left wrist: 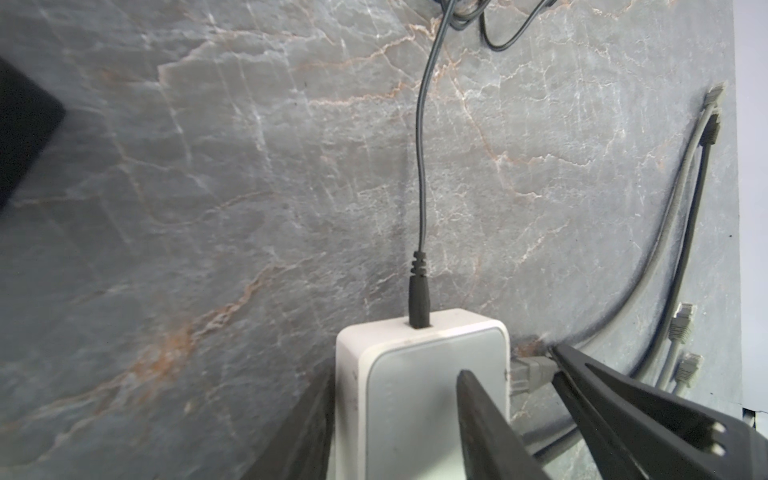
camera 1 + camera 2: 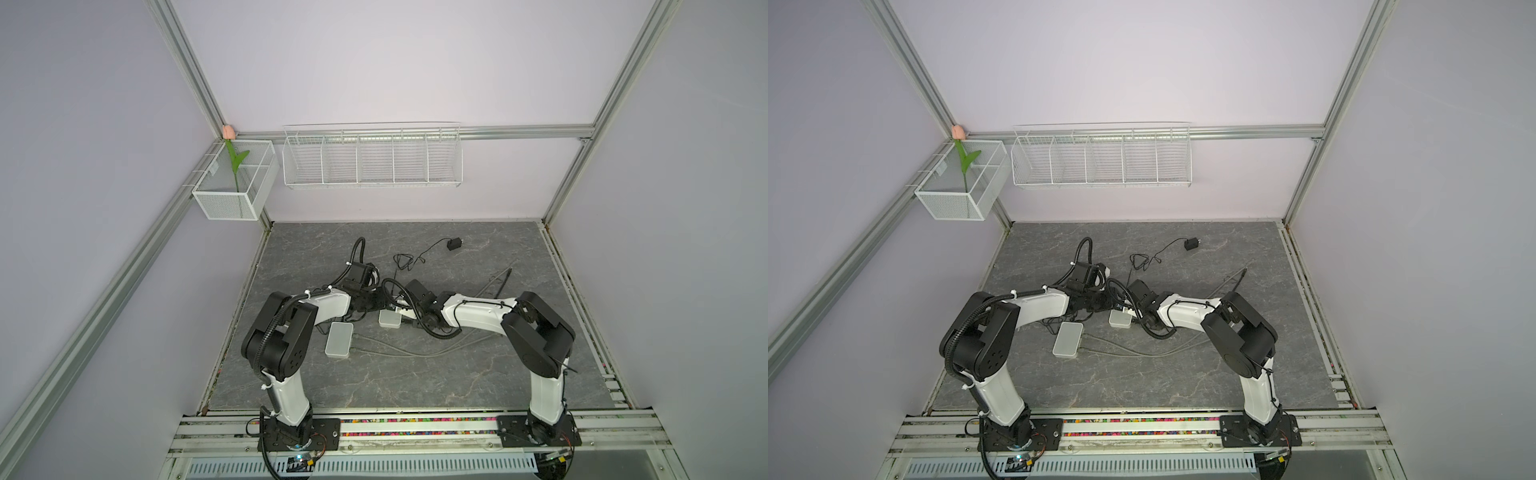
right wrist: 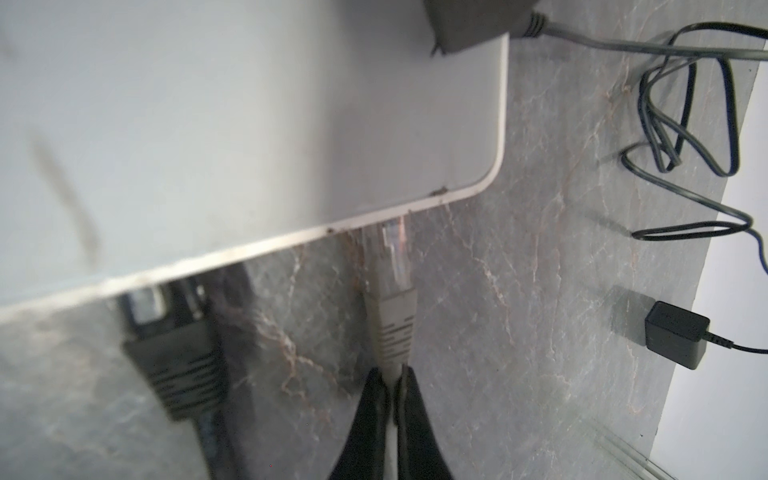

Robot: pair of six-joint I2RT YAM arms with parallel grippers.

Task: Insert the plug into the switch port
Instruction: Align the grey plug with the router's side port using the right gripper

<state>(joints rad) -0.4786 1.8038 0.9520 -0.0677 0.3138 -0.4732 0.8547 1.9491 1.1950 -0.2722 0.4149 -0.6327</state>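
A small white switch (image 1: 415,374) lies on the grey marble table, between both arms in a top view (image 2: 390,319). My left gripper (image 1: 397,374) is shut on the switch, one finger down its side and the other across its top face. A grey network plug (image 3: 392,282) points at the switch's edge (image 3: 291,241), its clear tip touching the port side. My right gripper (image 3: 392,378) is shut on the cable just behind the plug's boot. How deep the tip sits is hidden. In the left wrist view the plug (image 1: 530,368) meets the switch's side.
A black power jack (image 1: 419,299) sits in the switch's end, its tangled cord (image 3: 685,124) leading to a black adapter (image 3: 675,334). A black network plug (image 3: 174,361) sits beside the grey one. A second white box (image 2: 339,340) and loose grey cables (image 2: 415,353) lie nearby.
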